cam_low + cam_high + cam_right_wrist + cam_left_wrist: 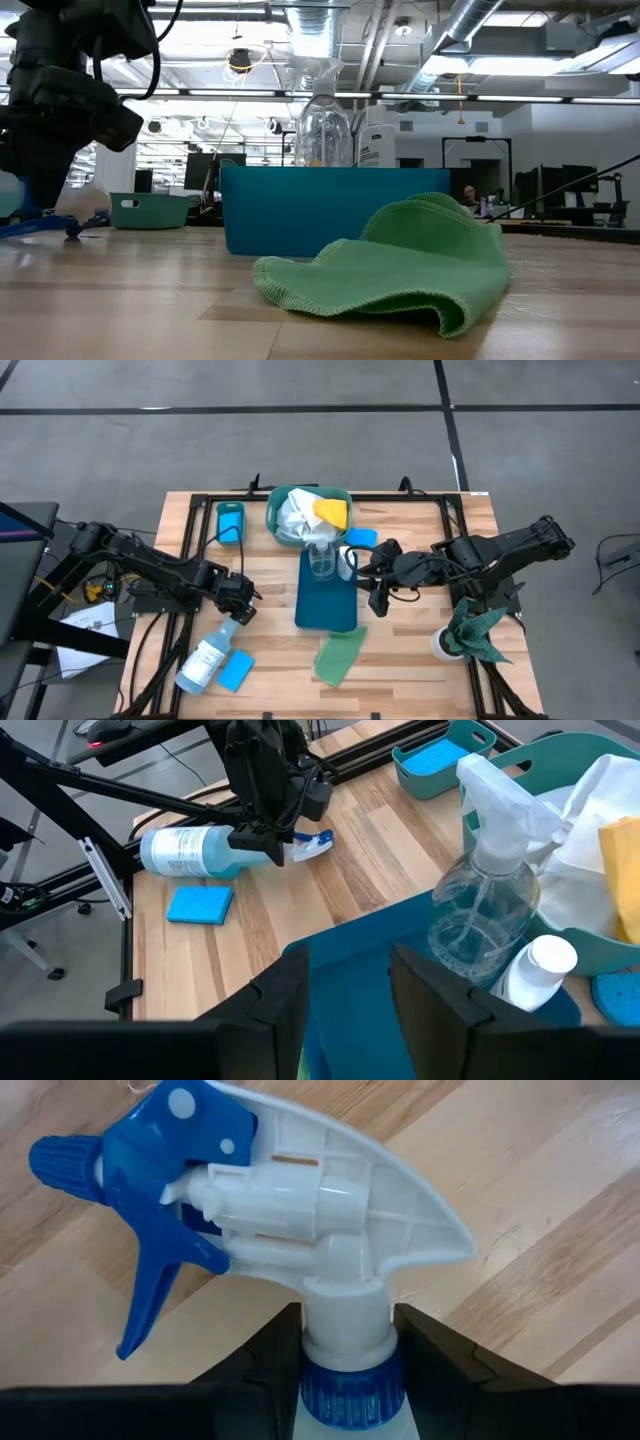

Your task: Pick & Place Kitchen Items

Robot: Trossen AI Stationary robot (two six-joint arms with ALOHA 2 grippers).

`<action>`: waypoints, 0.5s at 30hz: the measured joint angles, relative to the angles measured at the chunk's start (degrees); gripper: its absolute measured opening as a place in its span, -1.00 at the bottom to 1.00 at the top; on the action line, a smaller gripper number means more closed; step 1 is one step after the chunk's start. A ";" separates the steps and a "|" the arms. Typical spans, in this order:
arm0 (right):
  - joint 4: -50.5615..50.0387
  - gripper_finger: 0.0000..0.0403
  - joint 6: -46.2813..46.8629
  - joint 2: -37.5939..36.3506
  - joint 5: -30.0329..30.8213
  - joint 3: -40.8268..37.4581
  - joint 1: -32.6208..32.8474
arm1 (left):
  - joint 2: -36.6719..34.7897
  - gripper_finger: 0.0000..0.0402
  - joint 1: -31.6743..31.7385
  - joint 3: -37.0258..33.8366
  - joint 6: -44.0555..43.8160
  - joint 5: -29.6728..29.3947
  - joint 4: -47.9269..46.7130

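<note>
High view: slatted wooden table [420, 660] on a grey floor, blue tray [325, 605] at its centre.
Left gripper [345, 1355], left of the tray, has its fingers closed against the neck of the lying spray bottle [300, 1210]; right gripper [345, 985] hangs half-open, empty, over the tray.

Wooden table [420, 660], blue tray [326, 605], green cloth [338, 657] (crumpled), blue sponge [235, 671], lying spray bottle [205, 657]
</note>
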 joint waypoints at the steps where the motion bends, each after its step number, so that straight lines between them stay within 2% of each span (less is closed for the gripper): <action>1: 0.01 -0.34 0.02 0.00 0.00 0.00 0.00 | -0.29 -0.36 0.00 -0.02 0.28 -0.57 0.10; 8: -0.03 -0.34 0.46 0.00 -0.01 0.00 0.00 | -6.48 -0.36 -0.04 -0.07 1.86 -8.56 1.55; 15: -0.03 -0.34 0.48 0.02 -0.07 0.00 0.00 | -15.20 -0.36 -0.38 -0.04 5.58 -19.59 2.21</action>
